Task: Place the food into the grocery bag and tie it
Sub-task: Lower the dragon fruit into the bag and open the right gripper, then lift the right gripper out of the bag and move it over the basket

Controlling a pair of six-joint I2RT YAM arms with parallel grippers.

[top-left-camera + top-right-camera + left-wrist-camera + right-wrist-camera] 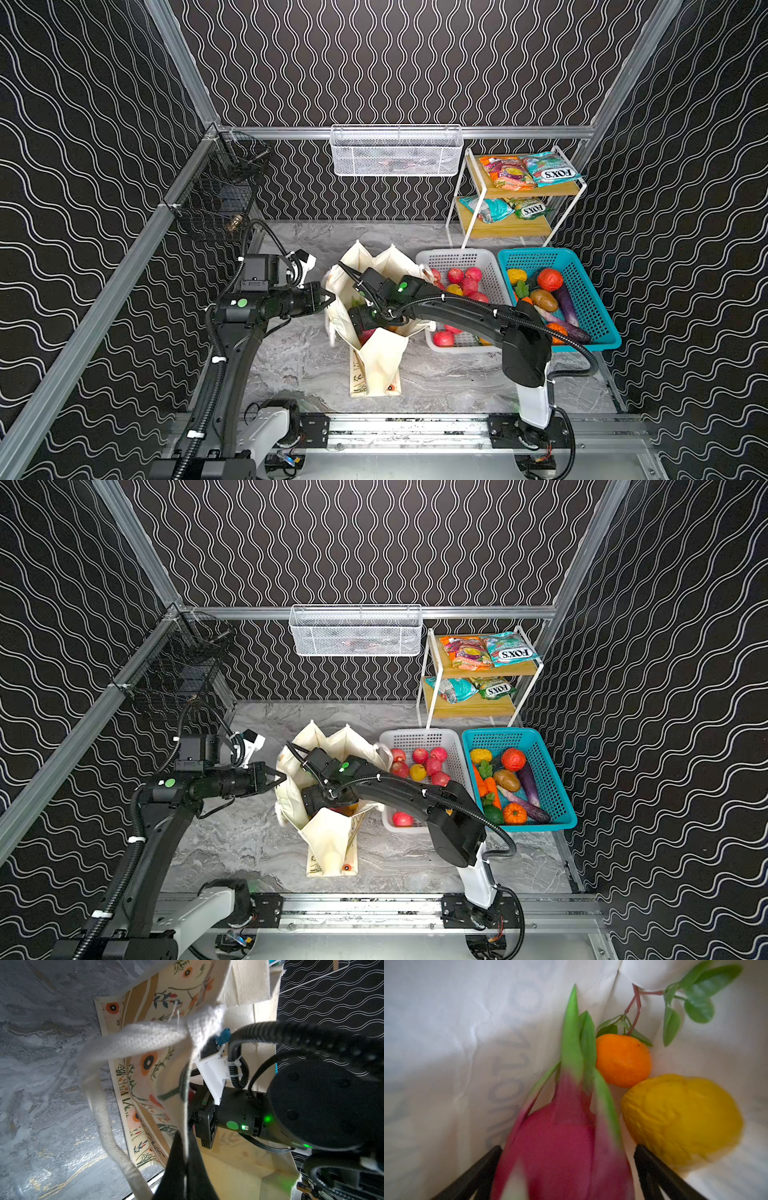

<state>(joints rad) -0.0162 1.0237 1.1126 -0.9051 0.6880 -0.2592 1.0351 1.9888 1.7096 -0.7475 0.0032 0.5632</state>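
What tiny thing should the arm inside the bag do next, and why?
Probably lift the right gripper straight up out of the grocery bag. Its jaws stand apart beside the blurred dragon fruit, which looks loose next to an orange and a yellow fruit; the left gripper holds the rim open.

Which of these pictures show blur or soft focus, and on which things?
Right wrist view: the pink dragon fruit is smeared by motion blur, the small orange mandarin sharper. Left wrist view: the thick cream woven handle of the flower-printed canvas bag is soft along its near loop. Both top views: sharp, evenly lit.
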